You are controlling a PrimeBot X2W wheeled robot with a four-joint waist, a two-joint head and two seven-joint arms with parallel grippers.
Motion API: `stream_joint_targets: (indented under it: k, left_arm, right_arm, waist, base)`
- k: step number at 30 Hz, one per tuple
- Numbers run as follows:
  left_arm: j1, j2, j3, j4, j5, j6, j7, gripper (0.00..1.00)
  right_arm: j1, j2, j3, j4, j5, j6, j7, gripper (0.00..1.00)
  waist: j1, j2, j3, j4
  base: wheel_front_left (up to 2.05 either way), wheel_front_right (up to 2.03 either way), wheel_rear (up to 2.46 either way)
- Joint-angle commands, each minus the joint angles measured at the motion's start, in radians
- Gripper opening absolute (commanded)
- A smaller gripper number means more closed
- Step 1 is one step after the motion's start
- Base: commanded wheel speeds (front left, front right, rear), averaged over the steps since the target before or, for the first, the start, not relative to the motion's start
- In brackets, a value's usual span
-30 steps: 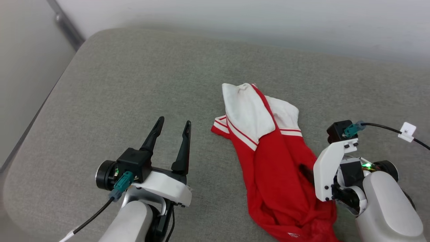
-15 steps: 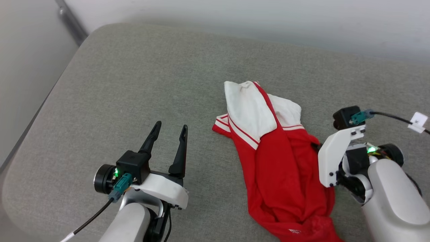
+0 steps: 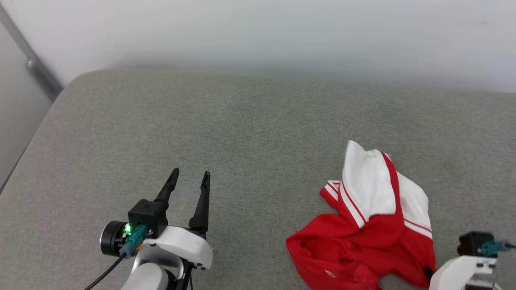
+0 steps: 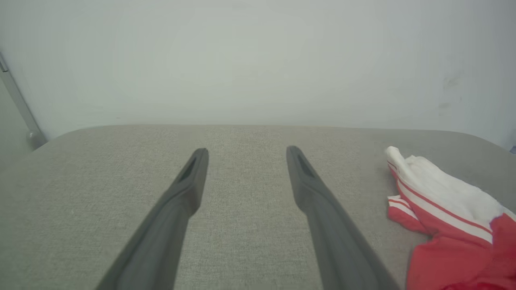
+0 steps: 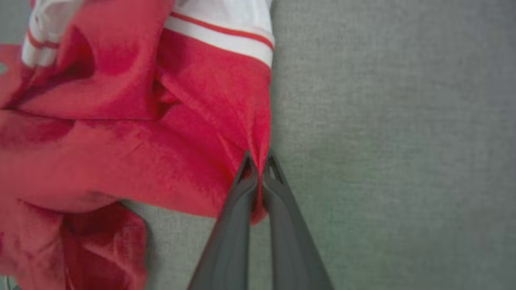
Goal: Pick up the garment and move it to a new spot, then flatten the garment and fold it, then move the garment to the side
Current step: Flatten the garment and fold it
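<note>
The garment (image 3: 363, 237) is a crumpled red jersey with white, red-striped sleeves, lying on the grey cushion (image 3: 250, 133) at the lower right of the head view. A small white logo shows near its lower edge; letters and numbers are hidden in the folds. My right gripper (image 5: 259, 163) is shut on the garment's red edge (image 5: 209, 133), with fabric pinched between its fingertips. In the head view its white wrist bracket (image 3: 455, 274) sits at the bottom right corner. My left gripper (image 3: 189, 179) hovers open over bare cushion, well left of the garment (image 4: 443, 209).
The cushion's rounded left edge (image 3: 28, 149) drops to a pale floor with a metal post (image 3: 38, 72). A white wall (image 3: 282, 32) runs along the cushion's far edge. Bare cushion stretches between my left gripper and the garment.
The head camera has shifted, so the cushion sits lower and further left. The garment has bunched up shorter at its near end, pulled by the right gripper. The left gripper stays open.
</note>
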Motion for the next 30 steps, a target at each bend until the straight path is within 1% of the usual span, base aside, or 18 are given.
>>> stream_joint_targets:
  k: [1,2,3,6,10,14,17,20,22,27,30]
  left_arm:
    - [0.009,0.006,0.003,-0.005,-0.004,0.005,0.003,1.0]
    - [0.015,0.007,0.002,-0.008,-0.005,0.008,0.009,1.0]
    - [0.022,0.009,0.002,-0.011,-0.006,0.012,0.012,1.0]
    - [0.038,0.019,0.0,-0.015,-0.011,0.015,0.024,1.0]
    - [0.063,0.028,0.003,-0.02,-0.017,0.024,0.032,1.0]
    - [0.088,0.037,0.007,-0.028,-0.022,0.033,0.04,1.0]
    - [0.108,0.044,0.01,-0.037,-0.026,0.042,0.047,1.0]
    - [0.127,0.051,0.01,-0.045,-0.028,0.052,0.055,1.0]
    - [0.139,0.058,0.011,-0.049,-0.028,0.058,0.062,1.0]
    - [0.151,0.066,0.003,-0.06,-0.025,0.065,0.083,1.0]
    - [0.125,0.066,-0.018,-0.068,-0.018,0.055,0.107,1.0]
  right_arm:
    - [0.018,0.004,-0.004,0.002,-0.001,-0.001,-0.004,0.36]
    - [0.042,0.012,-0.004,0.012,-0.001,-0.001,-0.012,1.0]
    - [0.055,0.019,-0.005,0.021,0.011,-0.001,-0.033,1.0]
    - [0.068,0.031,-0.037,0.045,0.019,-0.001,-0.16,1.0]
    - [0.053,0.036,-0.029,0.052,0.032,-0.001,-0.347,1.0]
    - [0.046,0.035,-0.01,0.026,0.011,-0.001,-0.507,1.0]
    - [0.044,0.035,0.013,-0.011,-0.02,-0.001,-0.587,1.0]
    - [0.049,0.035,0.038,-0.06,-0.051,-0.001,-0.636,1.0]
    - [0.056,0.035,0.057,-0.093,-0.06,-0.001,-0.649,1.0]
    - [0.088,0.035,0.094,-0.173,-0.064,-0.001,-0.629,1.0]
    - [0.105,0.035,0.107,-0.215,-0.058,-0.001,-0.607,1.0]
  waist:
    - [0.0001,0.0,-0.015,-0.021]
    - [0.0001,0.0,-0.017,-0.026]
    - [0.0001,0.0,-0.019,-0.032]
    - [0.0001,0.0,-0.026,-0.041]
    - [0.0001,0.0,-0.049,-0.052]
    - [0.0001,0.0,-0.075,-0.058]
    - [0.0001,0.0,-0.087,-0.066]
    - [0.0001,0.0,-0.095,-0.074]
    - [0.0001,0.0,-0.101,-0.082]
    - [0.0001,0.0,-0.107,-0.102]
    - [0.0001,0.0,-0.106,-0.113]
  base:
    - [0.0,0.0,0.0]
    - [0.0,0.0,0.0]
    - [0.0,0.0,0.0]
    - [0.0,0.0,0.0]
    - [0.0,0.0,0.0]
    - [0.0,0.0,0.0]
    - [0.0,0.0,0.0]
    - [0.0,0.0,0.0]
    - [0.0,0.0,0.0]
    - [0.0,0.0,0.0]
    - [0.0,0.0,0.0]
